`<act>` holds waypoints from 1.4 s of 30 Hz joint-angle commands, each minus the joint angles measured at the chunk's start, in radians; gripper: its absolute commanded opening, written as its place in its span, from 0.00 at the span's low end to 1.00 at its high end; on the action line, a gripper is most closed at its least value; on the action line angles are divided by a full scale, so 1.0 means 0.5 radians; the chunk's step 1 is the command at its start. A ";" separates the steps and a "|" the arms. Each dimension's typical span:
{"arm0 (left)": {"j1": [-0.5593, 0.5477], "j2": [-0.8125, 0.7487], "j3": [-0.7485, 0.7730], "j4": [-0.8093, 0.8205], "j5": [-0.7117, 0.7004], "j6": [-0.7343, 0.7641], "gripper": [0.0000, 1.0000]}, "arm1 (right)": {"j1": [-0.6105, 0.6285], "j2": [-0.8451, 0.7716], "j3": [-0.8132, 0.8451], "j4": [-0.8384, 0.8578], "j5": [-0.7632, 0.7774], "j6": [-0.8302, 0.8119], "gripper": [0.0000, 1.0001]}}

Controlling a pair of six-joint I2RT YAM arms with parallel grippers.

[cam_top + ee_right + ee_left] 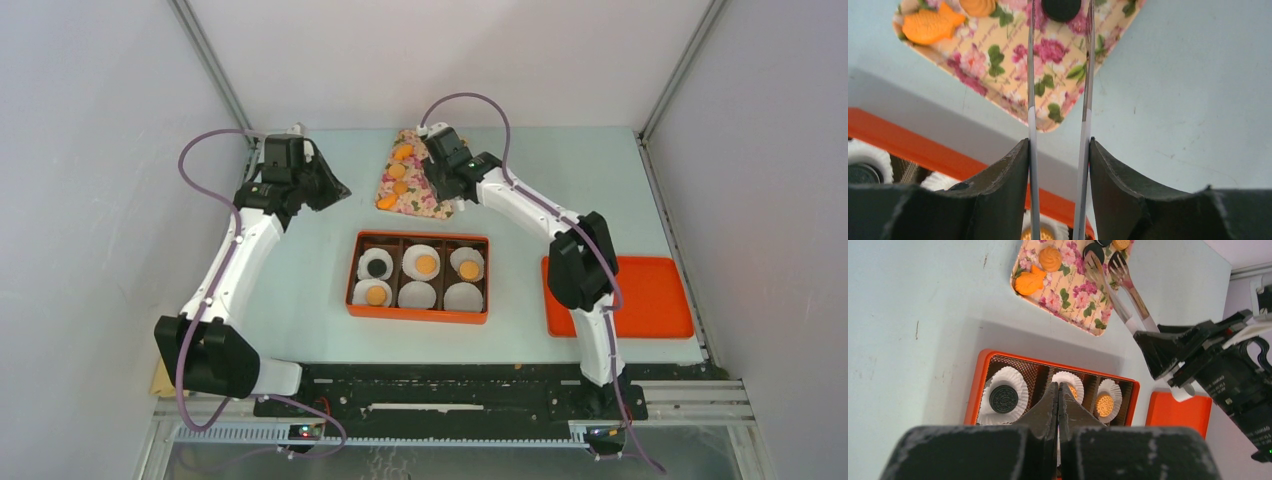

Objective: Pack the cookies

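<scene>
My right gripper point(1059, 145) is shut on a pair of metal tongs point(1031, 75). The tong tips flank a black cookie point(1061, 7) on the floral tray point(998, 65); I cannot tell whether they pinch it. Orange cookies, one fish-shaped point(930, 27), lie on the same tray. The orange box point(418, 275) holds white paper cups, with a black cookie point(1003, 399) and orange cookies point(426, 264) in several of them. My left gripper point(1058, 387) is shut and holds nothing, hovering left of the tray and behind the box's left end point(335, 190).
An orange lid-like tray point(650, 295) lies at the right of the box, partly under my right arm. Two cups in the box's near row point(417, 295) hold no cookie. White walls close the table on three sides.
</scene>
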 commanded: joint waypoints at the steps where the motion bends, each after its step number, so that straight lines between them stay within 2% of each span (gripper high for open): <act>1: 0.011 0.005 0.069 0.051 0.029 0.028 0.01 | -0.056 0.158 0.276 0.037 -0.037 0.010 0.52; 6: 0.011 0.023 0.061 0.051 0.029 0.033 0.01 | -0.088 0.312 0.462 -0.053 -0.089 0.018 0.51; 11: 0.011 0.024 0.067 0.048 0.037 0.038 0.00 | -0.088 0.291 0.429 -0.071 -0.061 0.040 0.48; 13: 0.011 0.027 0.066 0.049 0.049 0.035 0.00 | -0.091 0.260 0.392 -0.057 -0.051 0.044 0.43; 15: 0.011 0.027 0.064 0.050 0.062 0.031 0.00 | -0.089 0.219 0.365 -0.068 -0.032 0.057 0.34; 19: 0.011 0.008 0.056 0.051 0.070 0.023 0.00 | -0.075 0.031 0.235 -0.019 -0.024 0.066 0.23; 25: 0.011 -0.038 0.052 0.051 0.068 0.015 0.00 | -0.036 -0.235 0.063 0.004 -0.031 0.089 0.15; 34: 0.011 -0.115 0.037 0.044 0.053 0.003 0.00 | 0.154 -0.825 -0.389 -0.040 -0.063 0.123 0.13; 42: 0.009 -0.167 0.019 0.038 0.053 -0.009 0.01 | 0.550 -1.377 -0.824 -0.224 -0.160 0.188 0.13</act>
